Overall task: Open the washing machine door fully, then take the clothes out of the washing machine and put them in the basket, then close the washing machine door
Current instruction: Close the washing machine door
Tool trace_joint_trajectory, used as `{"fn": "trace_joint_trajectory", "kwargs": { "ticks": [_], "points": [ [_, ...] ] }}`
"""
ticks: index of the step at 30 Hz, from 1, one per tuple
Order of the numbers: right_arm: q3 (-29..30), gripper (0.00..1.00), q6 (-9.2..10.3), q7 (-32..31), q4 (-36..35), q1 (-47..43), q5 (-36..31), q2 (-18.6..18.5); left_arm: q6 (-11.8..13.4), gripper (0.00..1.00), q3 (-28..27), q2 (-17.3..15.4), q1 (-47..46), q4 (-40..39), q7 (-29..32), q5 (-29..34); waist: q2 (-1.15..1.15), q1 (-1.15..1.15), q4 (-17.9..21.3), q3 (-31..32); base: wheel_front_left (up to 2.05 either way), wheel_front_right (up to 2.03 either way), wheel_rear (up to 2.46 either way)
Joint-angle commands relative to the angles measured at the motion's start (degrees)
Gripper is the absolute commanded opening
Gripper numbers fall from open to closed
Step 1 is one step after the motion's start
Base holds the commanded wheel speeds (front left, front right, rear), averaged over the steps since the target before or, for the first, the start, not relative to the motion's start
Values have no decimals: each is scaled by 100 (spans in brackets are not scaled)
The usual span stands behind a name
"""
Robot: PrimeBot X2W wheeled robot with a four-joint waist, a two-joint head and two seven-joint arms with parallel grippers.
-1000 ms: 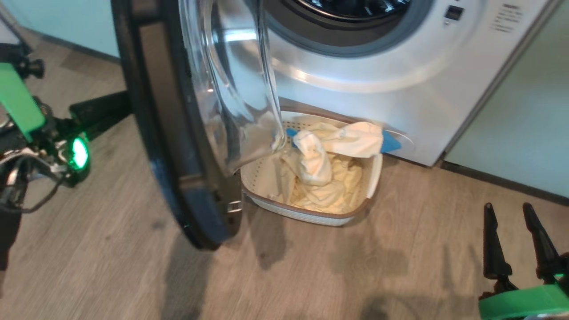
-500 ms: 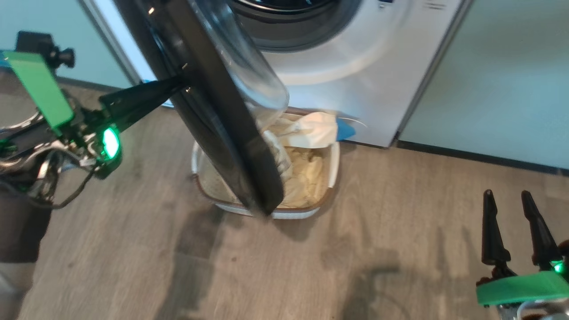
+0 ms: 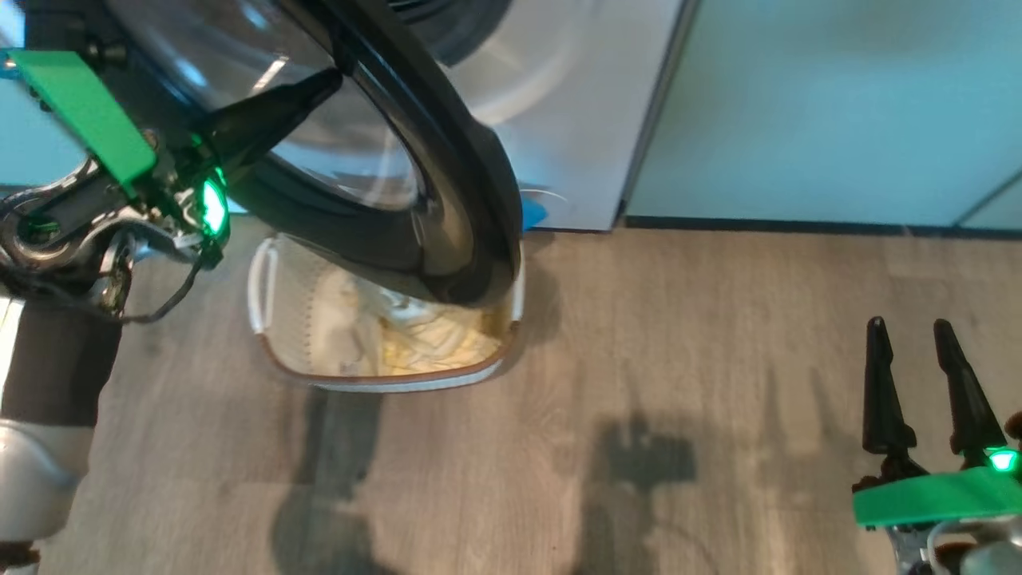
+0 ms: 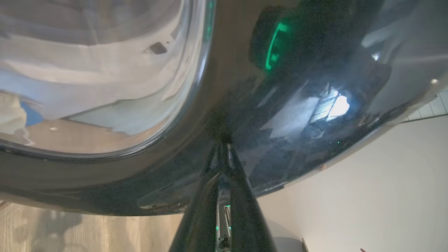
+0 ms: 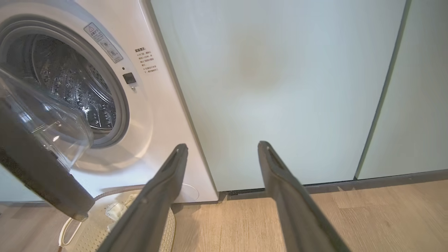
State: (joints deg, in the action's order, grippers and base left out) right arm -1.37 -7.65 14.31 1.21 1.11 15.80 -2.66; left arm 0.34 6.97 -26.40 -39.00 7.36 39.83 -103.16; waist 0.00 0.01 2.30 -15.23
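The washing machine door stands partly swung in front of the white washing machine, its glass bowl over the basket. My left gripper is shut, its tips pressed against the door's glossy black outer rim, holding nothing. Pale yellow clothes lie in the basket, partly hidden by the door; a small blue part peeks out beside it. My right gripper is open and empty at the lower right, away from the machine. In the right wrist view the drum looks bare.
Pale green cabinet panels stand right of the machine, down to a dark skirting. Wood floor stretches between the basket and my right gripper. The basket sits right against the machine's foot, under the door's swing.
The head camera has turned, so the whole picture has shifted. The door has swung from edge-on toward the machine, with my shut left gripper against its outer face. The right gripper stays open.
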Motion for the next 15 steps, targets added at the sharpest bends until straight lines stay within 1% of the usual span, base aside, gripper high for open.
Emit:
{"fn": "trace_joint_trajectory", "kwargs": {
  "ticks": [1, 8, 15],
  "points": [
    [-119, 100, 16, 68, -198, 231, 47, -22, -107, 0, -258, -202, -391, -45, -93, 97, 0, -1, 208, -65, 0, 0, 0],
    [-110, 100, 16, 68, -184, 256, 120, -22, -323, 0, -249, -61, -625, 445, -262, 237, 0, -1, 451, -93, 0, 0, 0],
    [-59, 100, 16, 68, -173, 232, 131, -22, -498, 0, -240, 14, -636, 633, -266, 271, 0, -1, 461, -44, 0, 0, 0]
  ]
}}
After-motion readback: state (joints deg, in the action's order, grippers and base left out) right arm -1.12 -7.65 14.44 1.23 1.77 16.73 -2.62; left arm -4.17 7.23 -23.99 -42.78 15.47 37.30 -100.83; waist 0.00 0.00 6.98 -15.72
